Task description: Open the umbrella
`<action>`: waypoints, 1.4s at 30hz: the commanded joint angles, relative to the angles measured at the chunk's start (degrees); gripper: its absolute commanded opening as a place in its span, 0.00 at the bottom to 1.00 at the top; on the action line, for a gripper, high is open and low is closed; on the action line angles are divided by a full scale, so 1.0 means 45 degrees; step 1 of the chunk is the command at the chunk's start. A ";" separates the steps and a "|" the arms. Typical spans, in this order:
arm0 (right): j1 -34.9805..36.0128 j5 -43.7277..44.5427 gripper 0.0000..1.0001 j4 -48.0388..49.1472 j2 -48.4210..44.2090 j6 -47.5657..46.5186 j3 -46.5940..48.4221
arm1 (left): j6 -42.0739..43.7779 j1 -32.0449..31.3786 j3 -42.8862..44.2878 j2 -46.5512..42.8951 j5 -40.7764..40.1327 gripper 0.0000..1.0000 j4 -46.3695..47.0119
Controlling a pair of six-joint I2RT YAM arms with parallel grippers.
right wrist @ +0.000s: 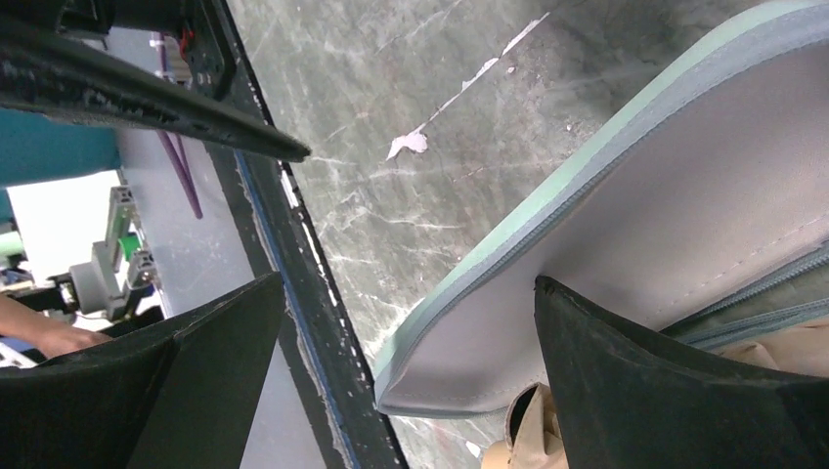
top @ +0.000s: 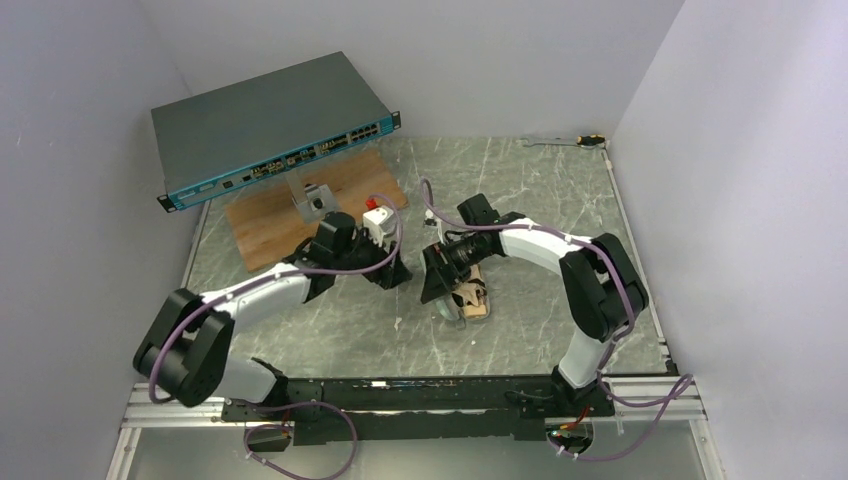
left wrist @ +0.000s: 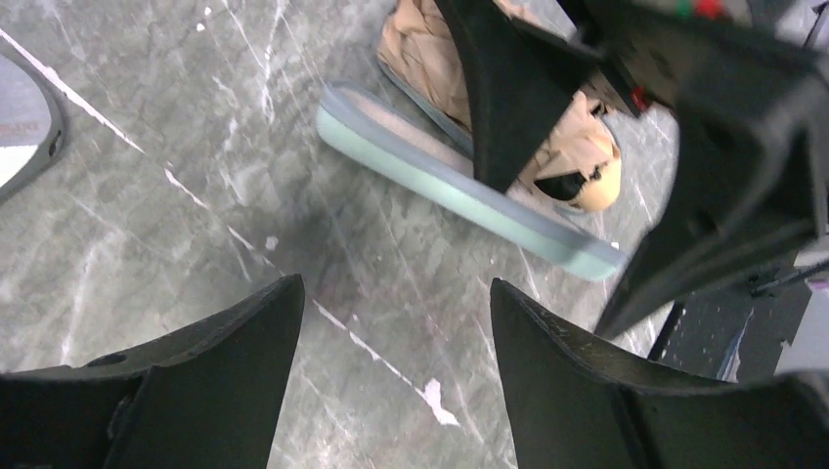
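Right gripper [right wrist: 409, 283]: jaws spreading wide, clasping nothing, straddling the edge of the mint sleeve; umbrella lying folded mid-table against mint sleeve [left wrist: 440, 166]; left gripper [left wrist: 396, 283] hovering nearby over marble table [left wrist: 147, 244], jaws gaping, holding nothing.

Jaws wide apart above mint sleeve [right wrist: 684, 215], tan umbrella [right wrist: 528, 445].

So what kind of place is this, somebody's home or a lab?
Probably a robotics lab cell: plain pale walls box in a grey marble-patterned tabletop, two white robot arms are bolted to a metal rail, and a teal-fronted rack network switch sits behind.
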 commanded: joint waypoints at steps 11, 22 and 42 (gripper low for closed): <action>0.0371 0.0681 1.00 0.0276 -0.0891 -0.0867 -0.0559 | -0.2268 -0.0412 0.2845 0.3482 0.0463 0.76 0.0376; -0.1251 0.1005 0.98 -0.2170 -0.2443 -0.1689 0.0036 | -0.1847 -0.0918 0.2363 0.4495 -0.0159 0.67 0.0146; -0.2110 0.5838 0.76 -0.1151 -0.2794 0.0850 -0.1002 | -0.1445 -0.1656 0.2991 0.4544 0.0170 0.63 0.0175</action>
